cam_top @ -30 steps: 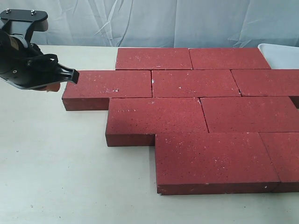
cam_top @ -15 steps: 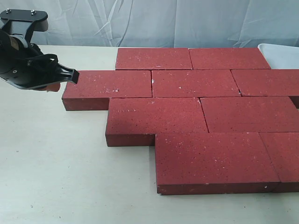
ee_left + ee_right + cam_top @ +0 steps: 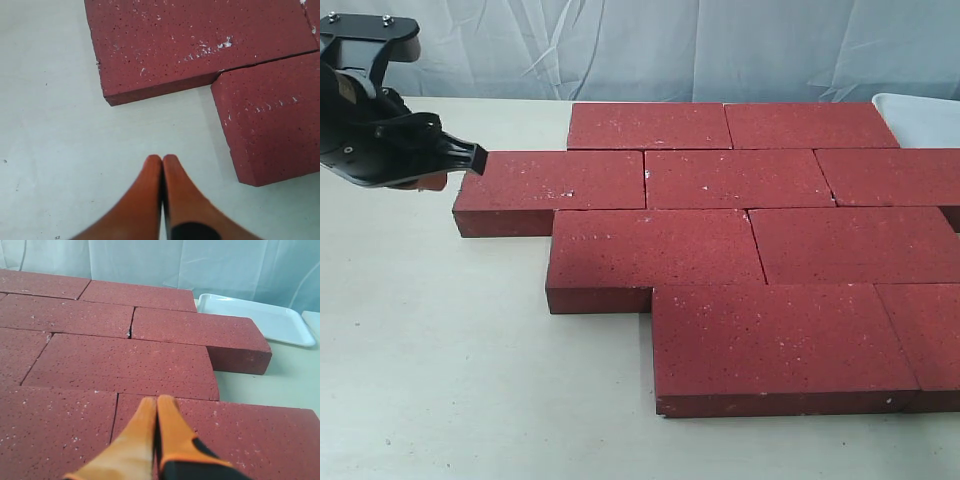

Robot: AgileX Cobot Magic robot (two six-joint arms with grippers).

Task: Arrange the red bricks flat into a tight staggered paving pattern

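Several red bricks point(image 3: 740, 178) lie flat in four staggered rows, edges touching, across the middle and right of the exterior view. The leftmost brick point(image 3: 550, 180) of the second row sticks out to the left. My left gripper point(image 3: 435, 182) hovers just off that brick's left end, fingers pressed together and holding nothing. In the left wrist view the shut orange tips point(image 3: 162, 159) hang above bare table, short of a brick corner point(image 3: 200, 45). My right gripper point(image 3: 157, 400) is shut and empty well above the bricks point(image 3: 125, 360); the exterior view does not show it.
A white tray point(image 3: 920, 115) sits at the back right, behind the bricks; it also appears in the right wrist view point(image 3: 255, 317). The pale table point(image 3: 440, 350) stretches left and in front of the paving. A light cloth backdrop hangs behind.
The left arm has barely moved, still just off the leftmost brick's end. The bricks have not moved.
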